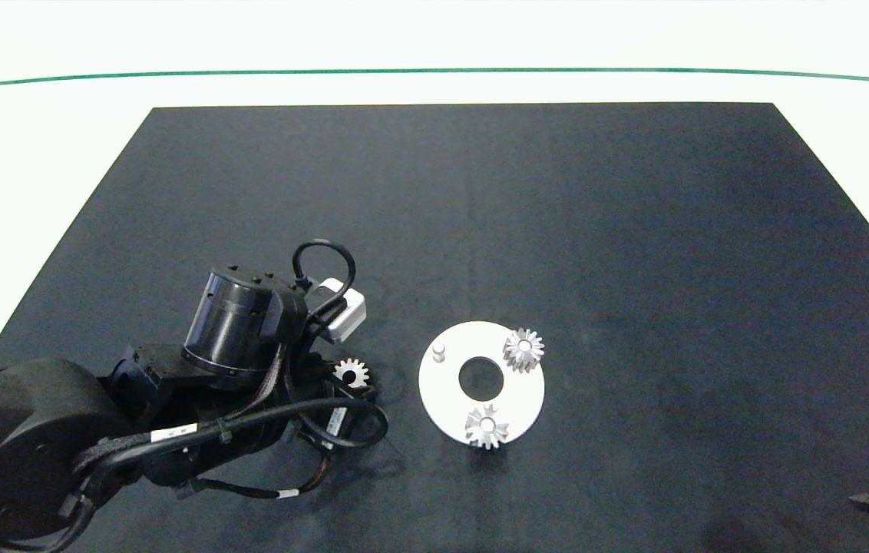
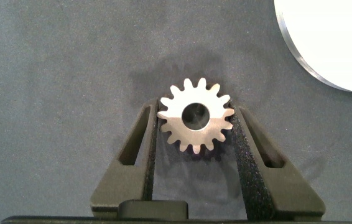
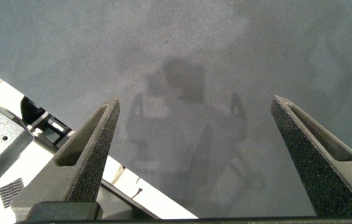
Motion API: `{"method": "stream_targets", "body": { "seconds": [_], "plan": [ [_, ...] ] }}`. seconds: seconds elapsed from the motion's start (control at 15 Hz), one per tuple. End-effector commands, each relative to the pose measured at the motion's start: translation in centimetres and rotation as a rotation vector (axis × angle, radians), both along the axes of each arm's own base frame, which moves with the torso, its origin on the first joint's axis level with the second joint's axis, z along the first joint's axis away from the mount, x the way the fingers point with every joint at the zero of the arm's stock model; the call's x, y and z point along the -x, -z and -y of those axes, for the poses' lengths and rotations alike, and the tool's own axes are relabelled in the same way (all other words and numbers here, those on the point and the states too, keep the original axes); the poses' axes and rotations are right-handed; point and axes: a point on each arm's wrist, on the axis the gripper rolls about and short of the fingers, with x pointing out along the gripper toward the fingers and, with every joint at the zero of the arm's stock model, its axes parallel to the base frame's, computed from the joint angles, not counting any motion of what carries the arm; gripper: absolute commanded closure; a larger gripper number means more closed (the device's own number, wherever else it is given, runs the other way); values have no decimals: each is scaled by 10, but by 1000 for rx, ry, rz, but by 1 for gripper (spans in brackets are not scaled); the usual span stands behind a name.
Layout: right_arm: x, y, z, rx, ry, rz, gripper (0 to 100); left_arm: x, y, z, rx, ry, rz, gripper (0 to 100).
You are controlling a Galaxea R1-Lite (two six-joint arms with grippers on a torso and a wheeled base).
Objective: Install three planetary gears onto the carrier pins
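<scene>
Dark matting point(image 1: 596, 230) covers the table. Two planetary gears sit on pins of the white disc point(image 1: 446, 399); one pin point(image 1: 438, 352) is bare. Left gripper point(image 2: 194, 127) is clenched on the third gear point(image 2: 196, 119), apparently just above the mat. Keep it level, bore centred over the pin. Right gripper point(image 3: 194, 143) idles spread, lower right.

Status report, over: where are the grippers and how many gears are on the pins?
Left gripper shut on third gear, beside the disc. Right gripper open, parked at the mat's near right. Two gears seated; one pin bare, unobstructed.
</scene>
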Motion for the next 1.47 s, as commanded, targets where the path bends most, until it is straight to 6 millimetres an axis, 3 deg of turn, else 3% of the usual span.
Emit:
{"method": "stream_targets", "body": {
  "seconds": [0.07,0.4,0.67,0.87,1.47],
  "plan": [
    [0,0,0,4,-3,-2,0,1,0,0,0,0,3,96],
    [0,0,0,6,-8,8,0,1,-13,2,18,5,45,99],
    [2,-3,1,1,-12,29,0,-2,-31,21,38,53,79,99],
    [6,-6,3,-22,-39,51,0,-11,-32,34,41,66,79,99],
    [10,-12,5,-51,-51,82,0,2,-45,46,70,115,88,99]
  ]
}}
